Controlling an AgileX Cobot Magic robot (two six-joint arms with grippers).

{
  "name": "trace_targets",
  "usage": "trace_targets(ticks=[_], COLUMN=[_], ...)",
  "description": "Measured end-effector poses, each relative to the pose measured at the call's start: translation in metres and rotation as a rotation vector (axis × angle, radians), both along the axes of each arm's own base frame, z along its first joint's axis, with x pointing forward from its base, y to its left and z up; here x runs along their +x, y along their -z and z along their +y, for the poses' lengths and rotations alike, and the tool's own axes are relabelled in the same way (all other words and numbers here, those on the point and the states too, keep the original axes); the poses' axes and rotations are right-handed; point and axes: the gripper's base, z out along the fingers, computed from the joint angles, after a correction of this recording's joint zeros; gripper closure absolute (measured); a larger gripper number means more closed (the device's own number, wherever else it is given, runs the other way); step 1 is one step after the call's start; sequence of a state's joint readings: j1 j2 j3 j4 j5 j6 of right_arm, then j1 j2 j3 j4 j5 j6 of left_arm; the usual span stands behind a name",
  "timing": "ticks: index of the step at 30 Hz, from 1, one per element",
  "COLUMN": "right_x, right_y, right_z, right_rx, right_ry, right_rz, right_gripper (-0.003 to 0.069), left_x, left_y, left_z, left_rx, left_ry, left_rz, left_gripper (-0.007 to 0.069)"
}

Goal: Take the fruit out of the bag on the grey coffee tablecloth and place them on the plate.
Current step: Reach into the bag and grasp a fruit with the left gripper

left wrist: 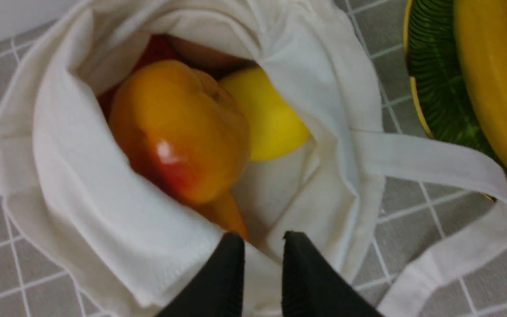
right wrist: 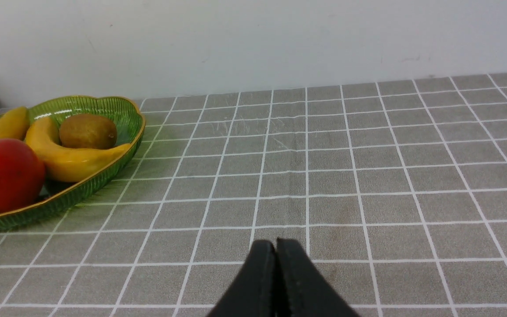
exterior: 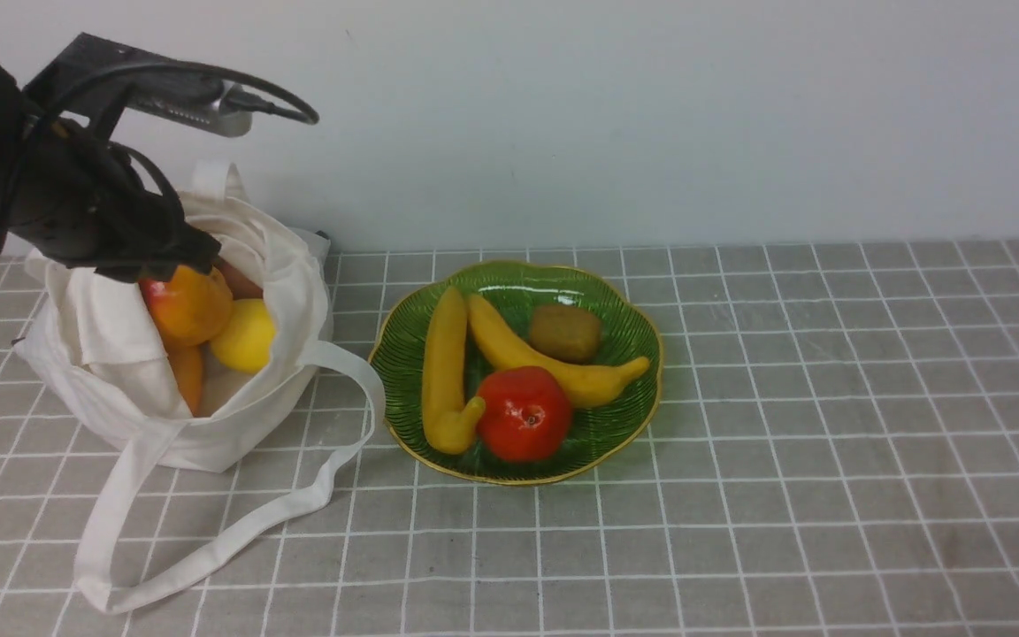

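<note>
The cream-white bag [exterior: 235, 416] lies open at the left on the grey coffee tablecloth [exterior: 828, 398]. In it I see an orange-yellow fruit with a red blush [exterior: 187, 305], a lemon [exterior: 244, 336] and an orange [exterior: 188, 376]. The left wrist view shows the blush fruit [left wrist: 178, 132], the lemon [left wrist: 271, 119] and a red fruit [left wrist: 156, 48] behind them. My left gripper [exterior: 191, 257] hovers at the bag's mouth, its fingers [left wrist: 231, 273] a narrow gap apart and empty. The green plate [exterior: 629, 318] holds a red round fruit [exterior: 523, 414]. My right gripper [right wrist: 275, 244] is shut and empty, low over bare cloth.
The plate also holds two bananas [exterior: 554, 358] and a brown kiwi [exterior: 564, 333]. The bag's long strap [exterior: 235, 531] loops over the cloth in front of the bag and close to the plate's left rim. A white wall stands behind the table.
</note>
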State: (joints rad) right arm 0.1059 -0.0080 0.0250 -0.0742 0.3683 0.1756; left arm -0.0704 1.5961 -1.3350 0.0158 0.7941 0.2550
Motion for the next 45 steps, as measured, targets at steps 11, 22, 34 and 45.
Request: trace_targets(ticks=[11,22,34,45], right_x=[0.0,0.0,0.0,0.0], right_y=[0.0,0.0,0.0,0.0], right_z=[0.0,0.0,0.0,0.0], right_rx=[0.0,0.0,0.0,0.0], right_ry=[0.0,0.0,0.0,0.0], right_rz=[0.0,0.0,0.0,0.0], right_gripper=[0.0671,0.0671,0.0671,0.0671], left_x=[0.044,0.053,0.057,0.06], left_y=[0.041,0.055,0.075,0.077], left_z=[0.002,-0.012,-0.008,0.004], left_rx=[0.109,0.157,0.324,0.392], left_ry=[0.048,0.115,0.178,0.03], left_rz=[-0.074,-0.09,-0.006,-0.018], left_gripper=[0.0013,-0.0022,-0.002,-0.0018])
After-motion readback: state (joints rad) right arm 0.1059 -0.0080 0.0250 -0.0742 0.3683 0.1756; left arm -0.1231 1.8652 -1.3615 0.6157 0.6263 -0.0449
